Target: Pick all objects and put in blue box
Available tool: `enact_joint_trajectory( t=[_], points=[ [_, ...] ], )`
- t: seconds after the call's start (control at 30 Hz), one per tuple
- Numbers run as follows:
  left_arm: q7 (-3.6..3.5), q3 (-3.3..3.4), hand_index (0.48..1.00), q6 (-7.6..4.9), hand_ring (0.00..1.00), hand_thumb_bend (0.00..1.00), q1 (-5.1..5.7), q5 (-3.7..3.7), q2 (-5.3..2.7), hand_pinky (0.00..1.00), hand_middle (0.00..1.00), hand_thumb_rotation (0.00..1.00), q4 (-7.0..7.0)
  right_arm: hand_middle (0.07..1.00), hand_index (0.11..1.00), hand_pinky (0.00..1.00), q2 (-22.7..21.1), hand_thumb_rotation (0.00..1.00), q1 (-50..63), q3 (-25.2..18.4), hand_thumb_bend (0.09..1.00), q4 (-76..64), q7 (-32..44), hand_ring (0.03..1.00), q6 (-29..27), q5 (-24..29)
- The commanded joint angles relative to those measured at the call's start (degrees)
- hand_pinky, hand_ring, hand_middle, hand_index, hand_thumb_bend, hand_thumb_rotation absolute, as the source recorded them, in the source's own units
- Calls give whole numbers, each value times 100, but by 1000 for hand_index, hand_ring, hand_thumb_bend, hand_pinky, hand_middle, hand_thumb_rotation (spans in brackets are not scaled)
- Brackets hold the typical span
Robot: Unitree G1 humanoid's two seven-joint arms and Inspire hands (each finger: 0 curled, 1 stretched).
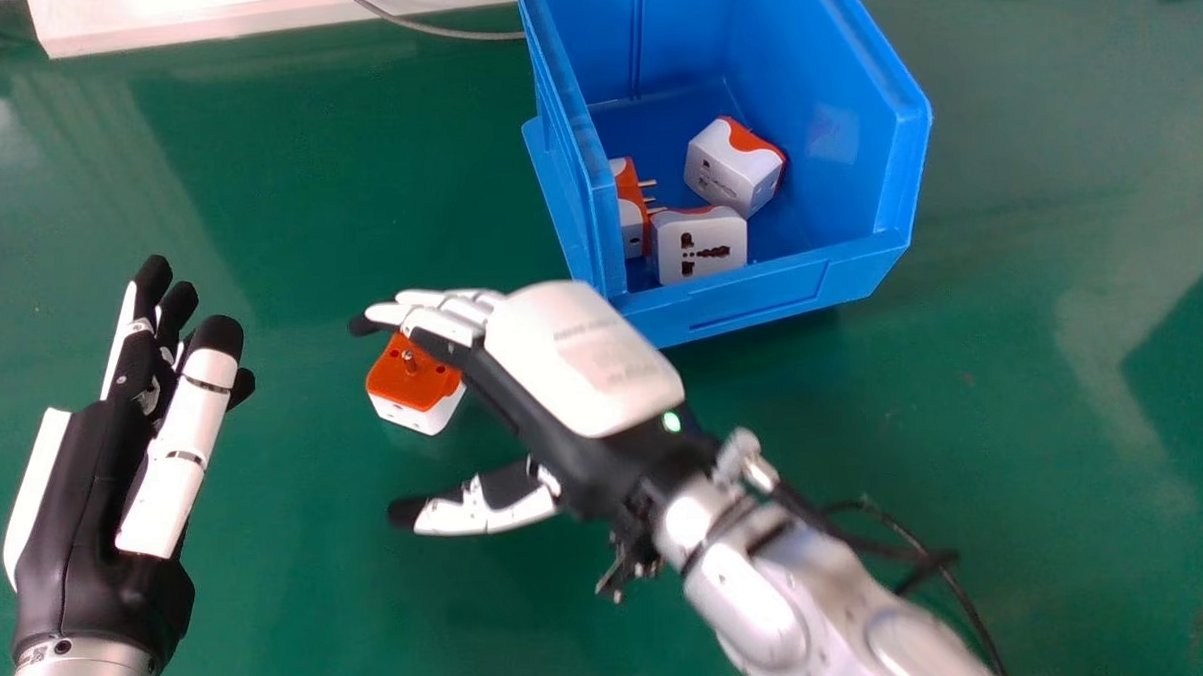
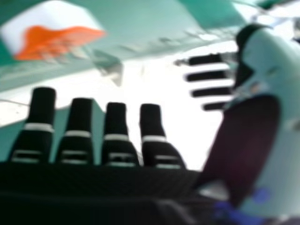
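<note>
In the head view my right hand (image 1: 582, 359) is above the table in front of the blue box (image 1: 770, 287), fingers extended and thumb apart. An orange and white adapter (image 1: 418, 379) sits on the table, partly hidden under those fingers; whether they touch it I cannot tell. The right hand view has the adapter (image 2: 51, 28) beyond the open right hand (image 2: 115, 136). My left hand (image 1: 101, 476) stays at the left with its fingers straight. Inside the box lie a tilted adapter (image 1: 731, 168), a socket-faced adapter (image 1: 700, 246) and one by the left wall (image 1: 629, 212).
A white panel (image 1: 250, 12) lies along the table's back edge, with a grey cable (image 1: 431, 29) running toward the box. A black cable (image 1: 919, 547) trails beside my right forearm. Green tabletop (image 1: 285, 169) stretches between the left hand and the box.
</note>
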Motion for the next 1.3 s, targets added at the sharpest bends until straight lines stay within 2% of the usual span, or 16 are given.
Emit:
enact_joint_trajectory(
  t=[0.0, 0.07, 0.23, 0.37, 0.57, 0.67, 0.9, 1.0, 1.27],
  points=[
    [-3, 23, 1000, -76, 980, 413, 57, -5, 15, 910, 1000, 738, -182, 898, 859, 754, 126, 281, -409, -67, 460, 171, -5, 878, 86, -35],
    [-1, 15, 1000, -62, 980, 411, 69, -2, 15, 914, 1000, 744, -215, 916, 878, 770, 164, 278, -663, -72, 475, 426, -71, 896, 186, -78],
    [-34, 20, 1000, -109, 981, 410, 87, -10, 18, 917, 1000, 751, -174, 934, 899, 786, 291, 283, -1086, -73, 487, 950, -246, 914, 393, -79],
    [-24, -12, 1000, -84, 980, 413, 148, 6, 0, 916, 1000, 755, -297, 945, 911, 796, 380, 285, -1323, -40, 490, 1317, -293, 926, 502, -77],
    [-24, -47, 1000, -82, 977, 420, 188, -1, -13, 911, 1000, 759, -342, 970, 940, 825, 515, 296, -1620, 93, 498, 1758, -172, 947, 666, -91],
    [-10, -83, 1000, -52, 976, 428, 224, 3, -37, 909, 1000, 761, -432, 982, 953, 842, 543, 301, -1767, 166, 501, 1940, -46, 957, 695, -80],
    [27, -159, 1000, -45, 970, 454, 270, 74, -56, 899, 1000, 763, -516, 999, 974, 887, 418, 316, -1947, 353, 507, 1938, 476, 980, 673, -99],
    [22, -167, 1000, -65, 969, 459, 269, 77, -62, 898, 1000, 763, -476, 999, 976, 891, 342, 317, -2034, 469, 507, 1991, 626, 983, 592, -153],
    [61, -234, 1000, 31, 967, 470, 266, 72, -78, 894, 1000, 763, -598, 1000, 971, 894, 205, 309, -2015, 611, 514, 1816, 816, 986, 527, -286]
  ],
)
